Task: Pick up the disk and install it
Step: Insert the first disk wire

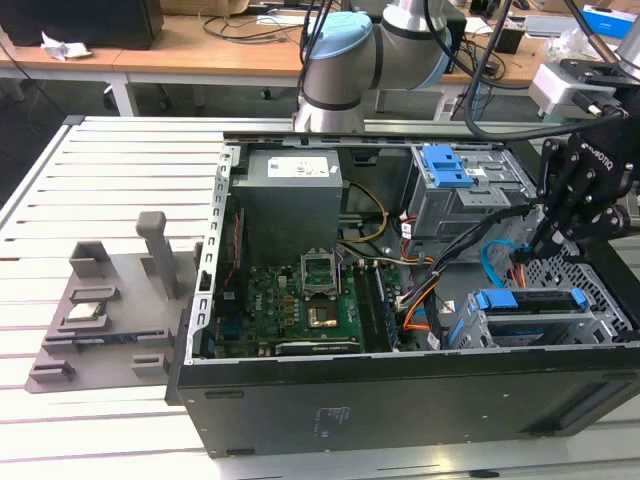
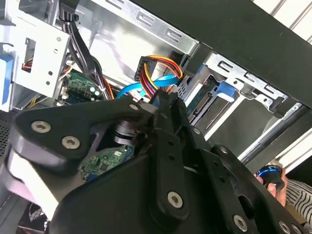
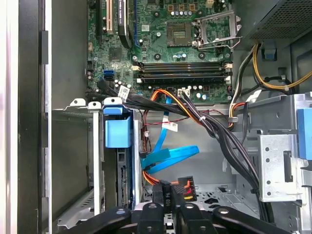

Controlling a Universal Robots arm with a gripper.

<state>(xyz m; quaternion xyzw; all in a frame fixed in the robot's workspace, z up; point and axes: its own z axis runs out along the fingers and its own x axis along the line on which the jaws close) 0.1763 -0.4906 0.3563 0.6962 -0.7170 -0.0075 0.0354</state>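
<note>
With jaws apparently closed on a connector, the gripper is held at two o'clock of the seated disk, where cables could be snagged.

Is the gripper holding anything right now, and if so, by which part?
A connector is apparently held. The gripper hangs inside the case above the cables, with the connector between its fingers. The disk sits in its drive cage, apart from the gripper.

Robotics lab, slatted worktable, opened computer case, cluttered desks
</note>
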